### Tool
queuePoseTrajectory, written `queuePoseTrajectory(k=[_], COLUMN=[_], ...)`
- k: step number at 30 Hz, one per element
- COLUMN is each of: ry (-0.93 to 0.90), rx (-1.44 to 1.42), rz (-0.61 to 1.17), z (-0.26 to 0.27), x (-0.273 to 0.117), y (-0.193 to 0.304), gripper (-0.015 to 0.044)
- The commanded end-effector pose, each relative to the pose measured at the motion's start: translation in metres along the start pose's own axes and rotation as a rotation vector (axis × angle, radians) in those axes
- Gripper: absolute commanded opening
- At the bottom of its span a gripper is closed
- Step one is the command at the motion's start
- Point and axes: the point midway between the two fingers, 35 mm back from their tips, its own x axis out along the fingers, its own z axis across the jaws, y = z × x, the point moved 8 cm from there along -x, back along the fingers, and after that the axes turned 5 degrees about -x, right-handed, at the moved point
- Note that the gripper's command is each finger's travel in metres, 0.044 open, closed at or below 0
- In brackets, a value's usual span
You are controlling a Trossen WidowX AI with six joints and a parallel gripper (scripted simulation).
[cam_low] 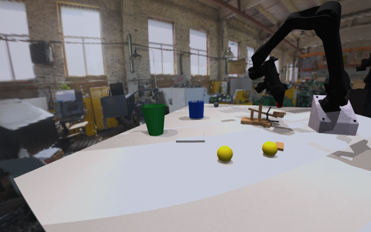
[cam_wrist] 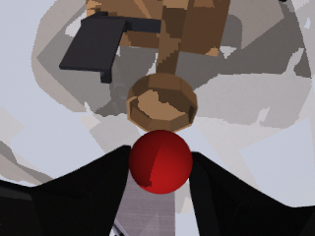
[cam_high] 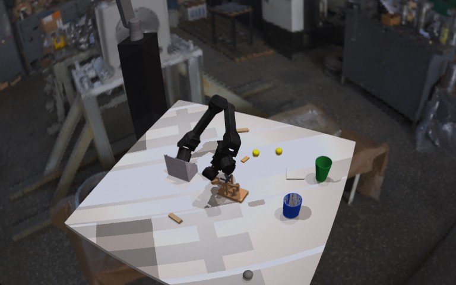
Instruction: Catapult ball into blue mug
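My gripper (cam_low: 278, 105) (cam_wrist: 160, 156) is shut on a red ball (cam_wrist: 162, 172), which shows as a small red patch below the fingers in the exterior view. The ball is just above the catapult's cup (cam_low: 278, 114) (cam_wrist: 162, 103); in the wrist view it stands at the cup's near rim, and the cup is empty. The wooden catapult (cam_high: 241, 195) (cam_low: 247, 120) stands on the table, its arm reaching toward the robot base, with a dark lever (cam_wrist: 94, 44) at its side. The blue mug (cam_high: 291, 208) (cam_low: 196, 109) stands upright away from the catapult. In the top view the arm hides the ball.
A green cup (cam_high: 322, 169) (cam_low: 154, 120) stands beyond the blue mug. Two yellow balls (cam_high: 256, 152) (cam_high: 278, 151) lie on the table, with small wooden blocks (cam_high: 244, 159) (cam_high: 175, 218) and a flat white tray (cam_low: 190, 141). A grey ball (cam_high: 247, 274) lies near the table's edge.
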Motion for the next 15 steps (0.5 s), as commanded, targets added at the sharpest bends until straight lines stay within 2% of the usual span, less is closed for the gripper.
queuePoseTrajectory(k=[1, 15], ry=[-0.001, -0.002], rx=[0.0, 0.0], rz=[0.005, 0.005], z=[0.001, 0.0], x=[0.009, 0.026], y=[-0.001, -0.007], gripper=[0.0, 0.0])
